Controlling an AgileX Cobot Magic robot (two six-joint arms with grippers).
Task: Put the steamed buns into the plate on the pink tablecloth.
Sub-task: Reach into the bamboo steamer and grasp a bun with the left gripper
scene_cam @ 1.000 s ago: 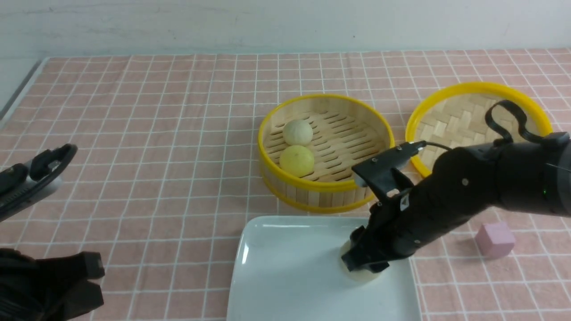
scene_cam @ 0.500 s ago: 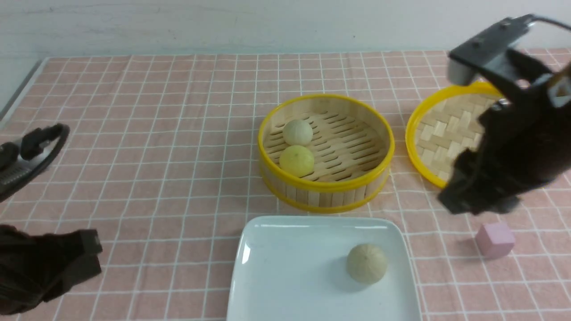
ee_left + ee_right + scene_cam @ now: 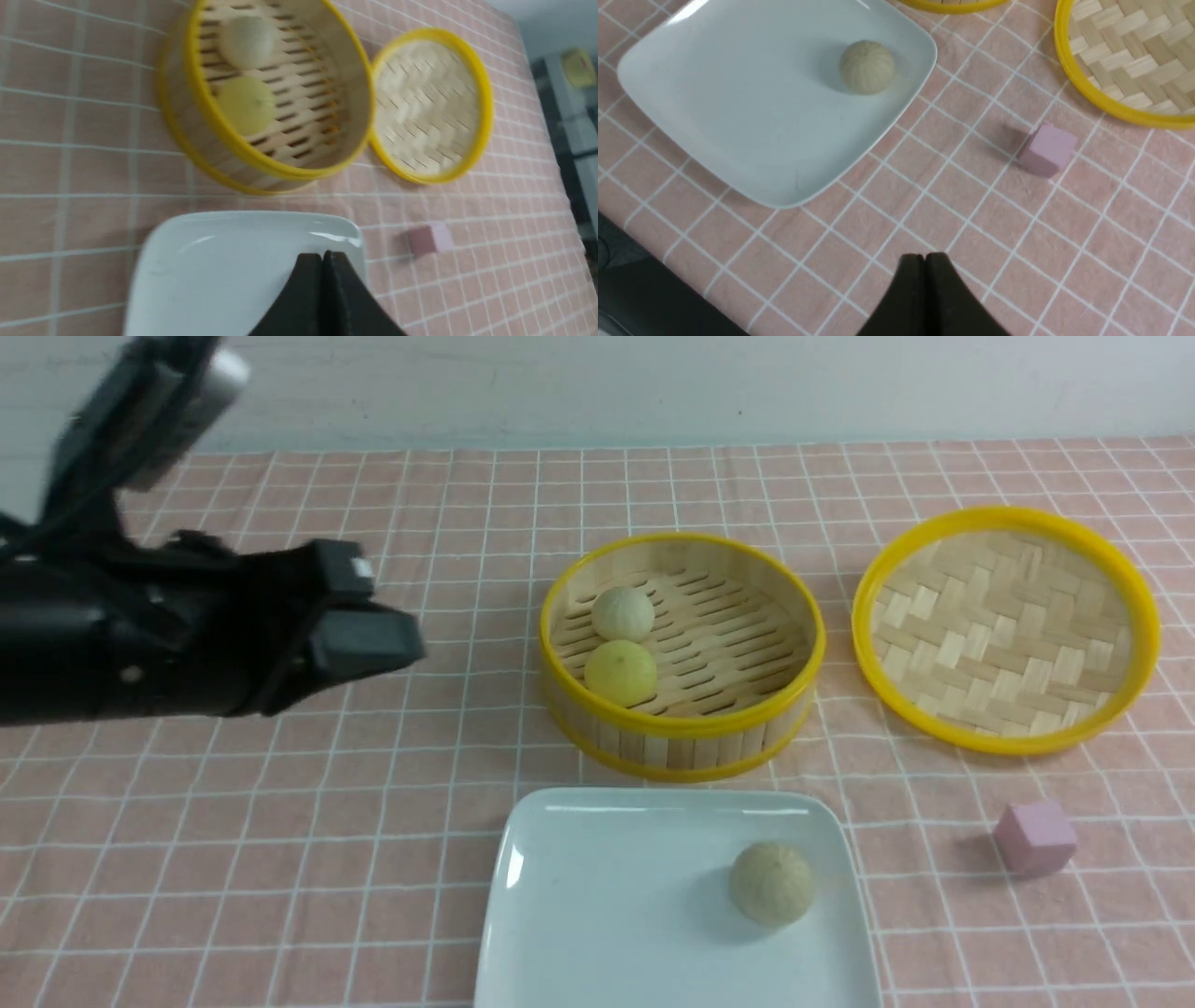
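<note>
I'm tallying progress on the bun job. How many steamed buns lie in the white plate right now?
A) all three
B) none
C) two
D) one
D: a single beige bun sits in the plate, while the pale bun and the yellow bun lie in the bamboo steamer.

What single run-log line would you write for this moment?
plate: beige bun | steamer: pale bun, yellow bun | left gripper: shut, empty | right gripper: shut, empty
</note>
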